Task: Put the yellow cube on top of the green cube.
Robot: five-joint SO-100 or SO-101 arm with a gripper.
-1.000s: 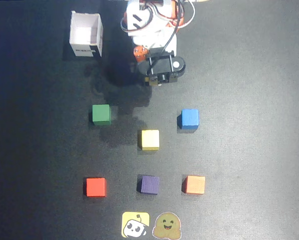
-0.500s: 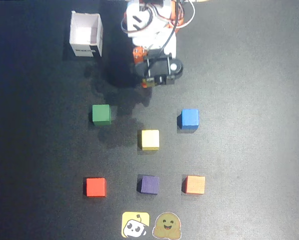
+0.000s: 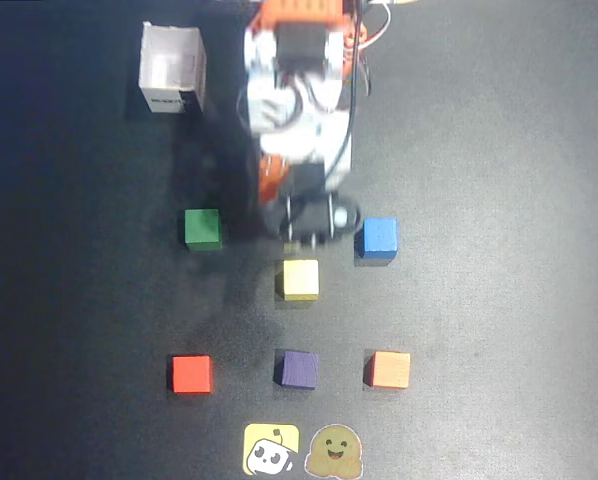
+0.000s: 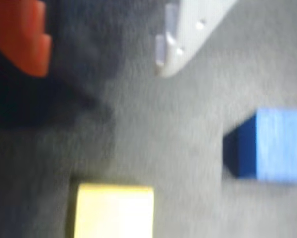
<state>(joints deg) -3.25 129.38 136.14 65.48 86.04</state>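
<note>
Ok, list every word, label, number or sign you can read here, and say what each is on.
None can be read.
White box: a dark label strip on its front, too small and blurred to read.
Yellow sticker and brown sticker: cartoon faces only, no text.
The cubes: plain faces.

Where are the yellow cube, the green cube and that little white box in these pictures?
yellow cube (image 3: 301, 279): overhead view, middle of its top face.
green cube (image 3: 203, 228): overhead view, middle of its top face.
white box (image 3: 169, 101): overhead view, on its front wall with the dark label.
</note>
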